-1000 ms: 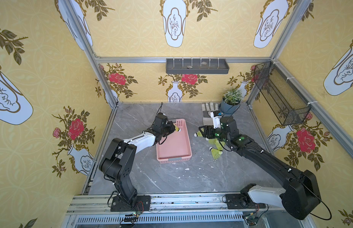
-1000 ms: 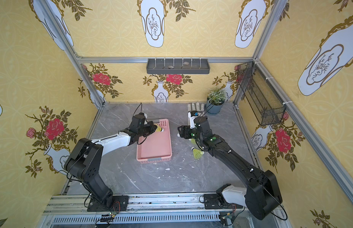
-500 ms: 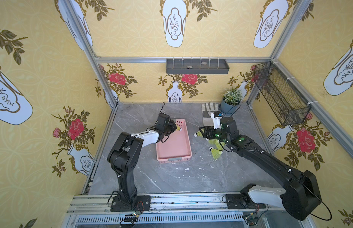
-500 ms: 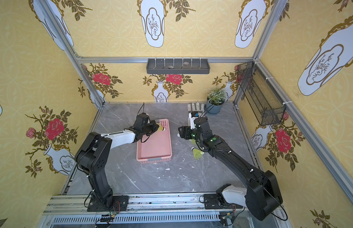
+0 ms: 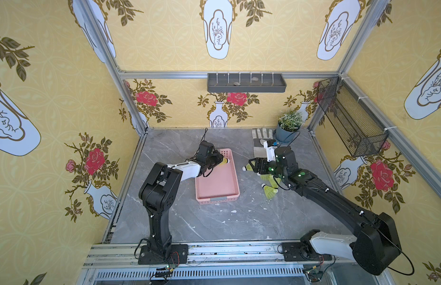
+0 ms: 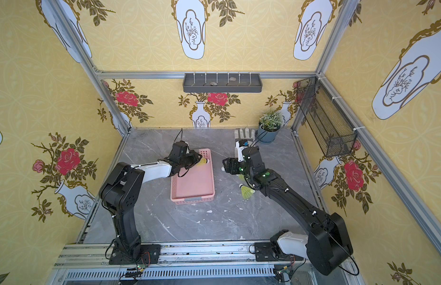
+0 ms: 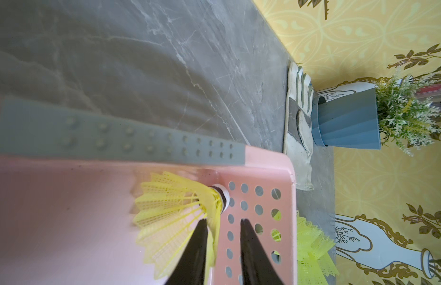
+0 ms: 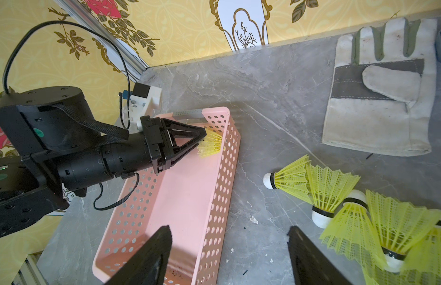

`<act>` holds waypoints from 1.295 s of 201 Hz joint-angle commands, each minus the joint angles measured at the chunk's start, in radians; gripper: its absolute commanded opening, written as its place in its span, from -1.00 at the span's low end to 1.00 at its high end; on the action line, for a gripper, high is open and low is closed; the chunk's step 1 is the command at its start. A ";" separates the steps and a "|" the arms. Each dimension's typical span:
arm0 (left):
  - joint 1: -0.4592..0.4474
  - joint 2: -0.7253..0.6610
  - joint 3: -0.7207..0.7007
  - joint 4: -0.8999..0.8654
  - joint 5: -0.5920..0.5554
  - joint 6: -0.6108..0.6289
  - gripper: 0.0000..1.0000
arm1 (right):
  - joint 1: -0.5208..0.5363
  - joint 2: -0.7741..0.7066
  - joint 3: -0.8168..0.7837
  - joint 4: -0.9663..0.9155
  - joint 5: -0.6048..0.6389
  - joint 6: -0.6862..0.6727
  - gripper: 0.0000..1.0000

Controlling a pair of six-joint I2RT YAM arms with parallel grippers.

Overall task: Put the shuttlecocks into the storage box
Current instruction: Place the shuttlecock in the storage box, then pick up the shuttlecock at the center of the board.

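One shuttlecock (image 7: 180, 209) is inside the far corner of the pink storage box (image 5: 217, 181), cork towards the perforated wall. The left claw (image 7: 222, 220) hangs over it, jaws slightly parted, one finger touching the skirt. I'd spread wider before backing off, lest the mesh snag. The right claw (image 8: 229, 228) gapes empty near the other shuttlecocks (image 8: 320, 187), clustered on the counter (image 5: 214, 227).
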 commanded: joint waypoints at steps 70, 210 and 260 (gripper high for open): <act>0.001 -0.069 0.035 -0.136 -0.055 0.138 0.11 | -0.015 0.004 -0.022 0.034 0.027 0.064 0.52; 0.001 -0.631 -0.036 -0.596 -0.097 0.491 0.44 | 0.002 0.149 -0.004 -0.086 0.172 0.322 0.48; 0.024 -0.806 -0.052 -0.798 -0.031 0.607 0.52 | 0.032 0.243 0.024 -0.046 0.133 0.386 0.43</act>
